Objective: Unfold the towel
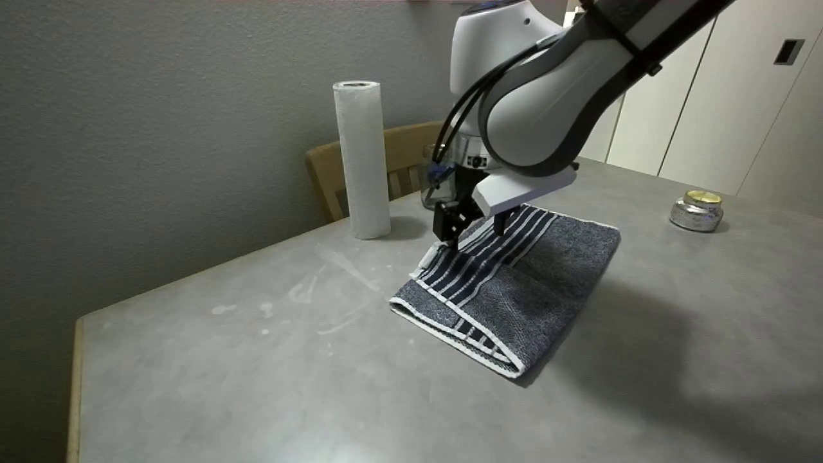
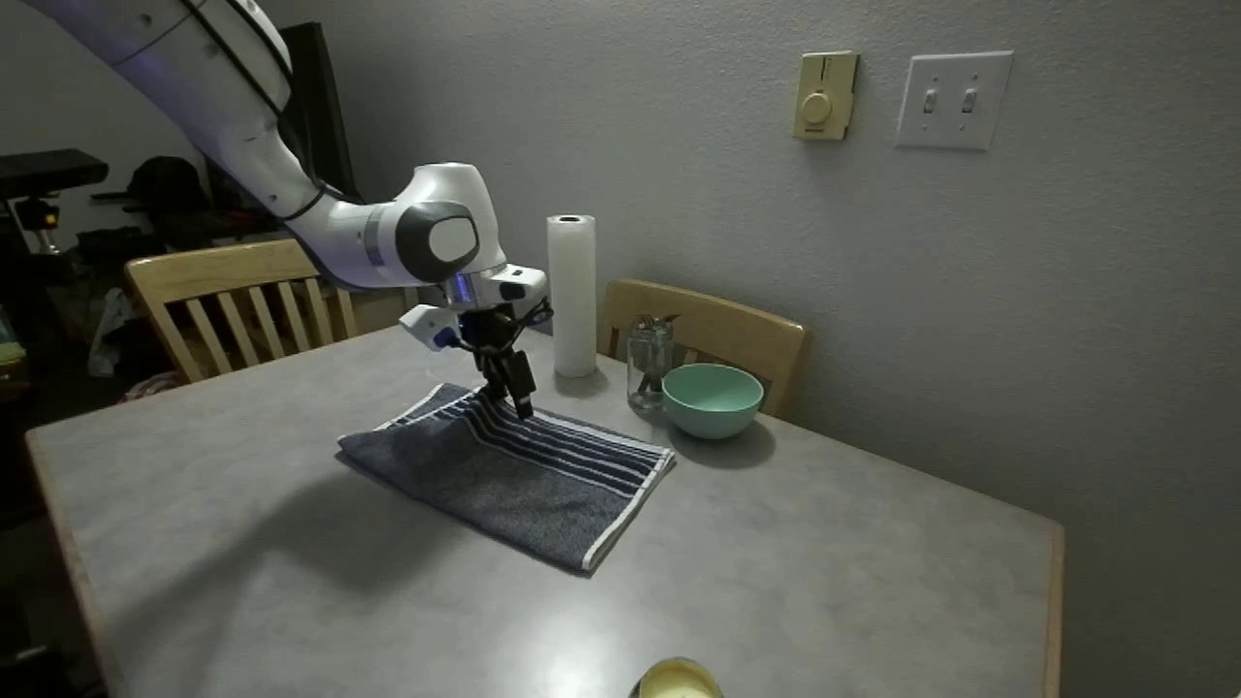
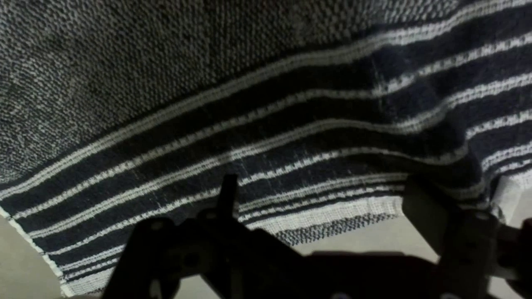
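Note:
The dark blue-grey towel (image 1: 566,257) lies folded on the table, and its stacked layers show along one edge in an exterior view. A band of black-and-white stripes runs along one side of the towel (image 2: 514,485). My gripper (image 1: 476,235) points down over this striped edge, with its jaws wide apart. In the wrist view the gripper (image 3: 322,187) spans the white hem, and the cloth ripples beside the right-hand finger (image 3: 428,211). Nothing is pinched between the fingers. Whether the tips press on the cloth I cannot tell.
A white paper towel roll (image 2: 572,301) stands upright near the table's wall-side edge. Close by are a glass jar (image 2: 648,364) holding dark items and a green bowl (image 2: 713,402). A small candle jar (image 1: 696,212) sits across the table. Wooden chairs (image 2: 717,315) stand behind.

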